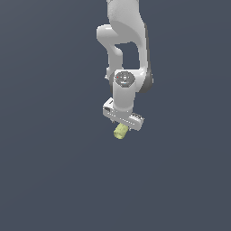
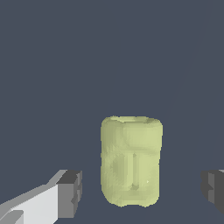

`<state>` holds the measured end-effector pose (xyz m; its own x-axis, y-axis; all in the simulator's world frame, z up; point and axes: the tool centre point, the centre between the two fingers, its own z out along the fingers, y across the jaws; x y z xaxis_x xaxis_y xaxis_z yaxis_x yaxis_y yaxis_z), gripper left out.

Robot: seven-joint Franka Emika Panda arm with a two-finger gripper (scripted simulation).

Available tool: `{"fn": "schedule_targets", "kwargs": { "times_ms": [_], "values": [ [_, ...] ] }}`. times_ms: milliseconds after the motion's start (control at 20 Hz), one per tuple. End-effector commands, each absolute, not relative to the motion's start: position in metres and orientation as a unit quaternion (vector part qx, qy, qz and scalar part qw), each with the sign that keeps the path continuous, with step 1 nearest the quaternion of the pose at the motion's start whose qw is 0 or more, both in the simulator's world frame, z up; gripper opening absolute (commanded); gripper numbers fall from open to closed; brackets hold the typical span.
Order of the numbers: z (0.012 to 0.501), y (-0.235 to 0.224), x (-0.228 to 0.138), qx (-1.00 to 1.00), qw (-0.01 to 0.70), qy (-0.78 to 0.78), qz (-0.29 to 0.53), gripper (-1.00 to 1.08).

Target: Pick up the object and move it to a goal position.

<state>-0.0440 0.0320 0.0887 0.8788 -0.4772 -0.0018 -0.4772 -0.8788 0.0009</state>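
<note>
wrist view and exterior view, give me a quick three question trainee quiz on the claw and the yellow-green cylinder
1. True or false: the claw has its fingers pressed against the cylinder.
2. In the wrist view, the cylinder sits: A) between the fingers B) outside them C) out of sight.
3. What colour is the cylinder?

Key: 1 false, gaps show on both sides. 2 A. 3 pale yellow-green.

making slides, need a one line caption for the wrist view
Small pale yellow-green ribbed cylinder sits between the open white gripper's dark grey fingertips, untouched.
</note>
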Motion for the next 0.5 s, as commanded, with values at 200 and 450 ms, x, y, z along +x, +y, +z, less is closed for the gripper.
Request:
{"fn": "schedule_targets", "kwargs": {
  "times_ms": [200,450],
  "values": [
    [0.087,0.032,-0.044,0.968,0.0,-0.25,0.0,1.0],
    [0.072,0.032,-0.045,0.968,0.0,-0.25,0.0,1.0]
  ]
}}
